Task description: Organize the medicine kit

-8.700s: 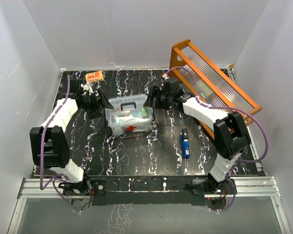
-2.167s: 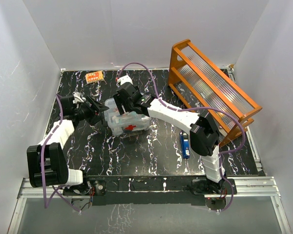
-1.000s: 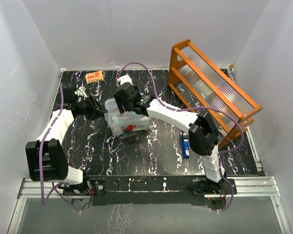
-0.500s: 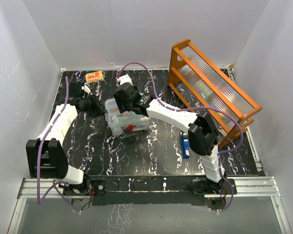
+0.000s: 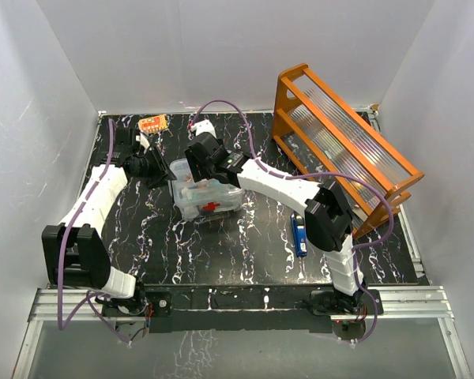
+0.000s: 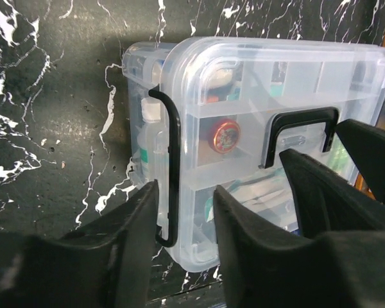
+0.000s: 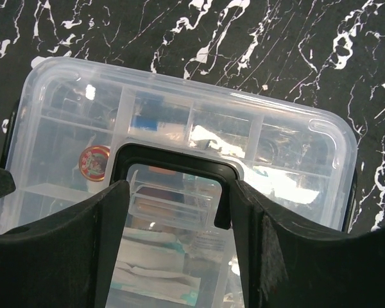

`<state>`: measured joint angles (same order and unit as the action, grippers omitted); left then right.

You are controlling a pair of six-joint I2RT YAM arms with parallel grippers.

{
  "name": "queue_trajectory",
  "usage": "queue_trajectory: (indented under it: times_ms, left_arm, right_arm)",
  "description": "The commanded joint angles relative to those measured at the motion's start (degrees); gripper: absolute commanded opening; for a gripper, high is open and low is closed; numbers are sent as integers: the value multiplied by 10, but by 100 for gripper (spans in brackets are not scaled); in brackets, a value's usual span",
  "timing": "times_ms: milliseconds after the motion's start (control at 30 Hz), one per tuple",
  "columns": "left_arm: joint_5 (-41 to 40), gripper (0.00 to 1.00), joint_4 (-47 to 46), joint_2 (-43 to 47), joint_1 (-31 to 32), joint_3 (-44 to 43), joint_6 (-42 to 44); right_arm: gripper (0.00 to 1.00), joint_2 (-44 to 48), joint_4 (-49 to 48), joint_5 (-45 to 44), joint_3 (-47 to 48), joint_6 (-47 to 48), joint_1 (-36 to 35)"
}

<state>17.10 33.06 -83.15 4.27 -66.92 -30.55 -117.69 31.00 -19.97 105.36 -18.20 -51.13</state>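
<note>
Handle: dark bar on clear plastic medicine kit, between my right gripper fingers; pinching, can't tell.
Clasp: black side loop inside my left gripper, narrowly parted.

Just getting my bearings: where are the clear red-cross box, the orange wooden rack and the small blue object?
Clear plastic red-cross box (image 5: 212,207): top view, front wall, on the cross.
Orange wooden rack (image 5: 346,136): top view, its ribbed clear panel.
Small blue object (image 5: 299,234): top view, its middle.

Arms: left arm and right arm alike, white shells, black joints.
Cables: purple, one along each arm.
Fingers: matte black, wedge-shaped.
Bases: black, near edge.
</note>
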Motion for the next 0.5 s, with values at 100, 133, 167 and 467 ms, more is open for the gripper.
queue_trajectory:
  times_ms: [100, 133, 167, 467]
  left_arm:
    - [-51, 57, 54, 33, 3, -94, 46]
    - [-53, 61, 54, 42, 3, -98, 53]
    - [-53, 65, 52, 52, 3, -100, 60]
    - [-91, 99, 28, 183, 3, -40, 109]
  right_arm:
    - [65, 66, 52, 24, 48, -22, 23]
    - [66, 83, 52, 23, 42, -20, 26]
    - [68, 102, 52, 20, 32, -19, 30]
    - [87, 353, 1, -47, -233, 0, 52]
